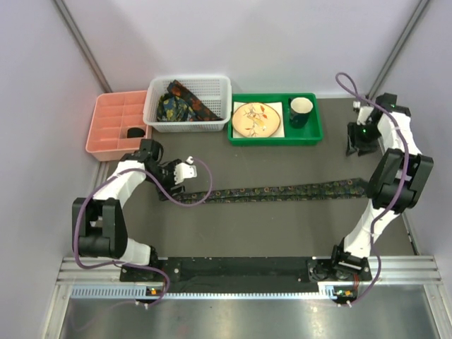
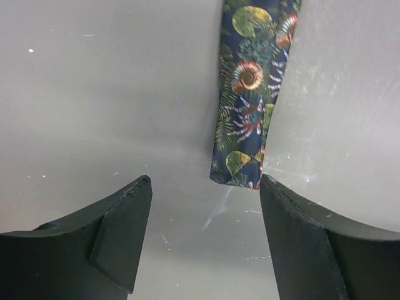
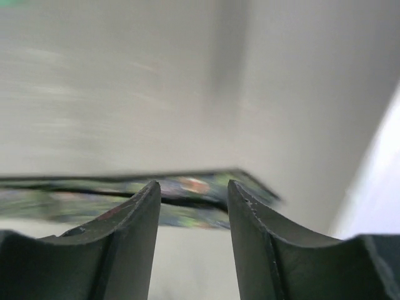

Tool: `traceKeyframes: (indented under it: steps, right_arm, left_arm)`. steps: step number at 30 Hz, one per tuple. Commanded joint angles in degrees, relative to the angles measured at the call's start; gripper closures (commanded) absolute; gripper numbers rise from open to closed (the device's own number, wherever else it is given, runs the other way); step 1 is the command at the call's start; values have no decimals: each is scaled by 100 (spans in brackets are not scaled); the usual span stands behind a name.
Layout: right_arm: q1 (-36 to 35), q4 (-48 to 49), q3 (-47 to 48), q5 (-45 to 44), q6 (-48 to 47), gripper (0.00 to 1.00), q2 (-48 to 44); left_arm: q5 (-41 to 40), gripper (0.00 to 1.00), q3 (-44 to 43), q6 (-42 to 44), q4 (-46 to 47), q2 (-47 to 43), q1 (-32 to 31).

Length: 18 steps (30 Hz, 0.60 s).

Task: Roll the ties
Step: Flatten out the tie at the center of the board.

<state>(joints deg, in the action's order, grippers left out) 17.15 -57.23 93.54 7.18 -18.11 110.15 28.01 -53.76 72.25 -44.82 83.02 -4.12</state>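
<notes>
One dark printed tie (image 1: pixel 282 191) lies flat and stretched out across the middle of the grey table (image 1: pixel 268 233), running left to right between two robot arms; it is unrolled. Its left end sits just beside the left gripper (image 2: pixel 206 181), its right end by the right arm.

The left gripper is released; its two black fingers (image 2: pixel 119 237) stand wide apart and hold nothing; the narrow end of the tie lies on the table just beyond them, close to the finger on the right of the wrist view.

The right gripper (image 3: pixel 192 184) is also parted and empty; its wrist view is blurred, with the tie lying crosswise on the table past the fingertips; from above, this gripper is over bare table on the far side of the tie.

Along the back stand three containers in a row; one pink tray (image 1: pixel 106 123) divided into compartments, with one small dark item in it, too small to name; one white basket (image 1: pixel 159 116) holding more ties (image 1: pixel 176 106) in a heap, their number unclear; one green tray (image 1: pixel 275 139) carrying one plate (image 1: pixel 253 119) and one dark cup (image 1: pixel 300 111).

Two purple cables loop around the arms, one per arm (image 1: pixel 205 180).
</notes>
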Motion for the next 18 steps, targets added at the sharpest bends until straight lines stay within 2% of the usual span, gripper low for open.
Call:
traceKeyframes:
  steps: [1, 2, 5, 6, 11, 14, 18]
  right_arm:
    - [-676, -148, 253, 2232, 702, 53, -555]
    - [-1078, -139, 279, 2748, 1017, 55, -538]
    - [-1687, 159, 157, 3288, 1406, 56, -582]
    - [-2236, 221, 121, 3394, 1441, 56, -582]
    - [-3111, 888, -362, 3939, 1767, 55, -407]
    - [-3524, 1239, -669, 3660, 1714, 51, -275]
    - [-3675, 1513, -1047, 3361, 1749, 44, -134]
  left_arm:
    - [354, 26, 242, 764, -177, -137, 78]
    - [380, 25, 313, 799, -159, -103, 78]
    - [495, 26, 270, 843, -132, 108, 78]
    - [521, 26, 226, 852, -193, 178, 78]
    - [802, 23, -91, 905, -378, 504, 69]
    - [987, 21, -74, 862, -142, 513, -18]
    - [803, 20, -30, 308, 552, 574, -579]
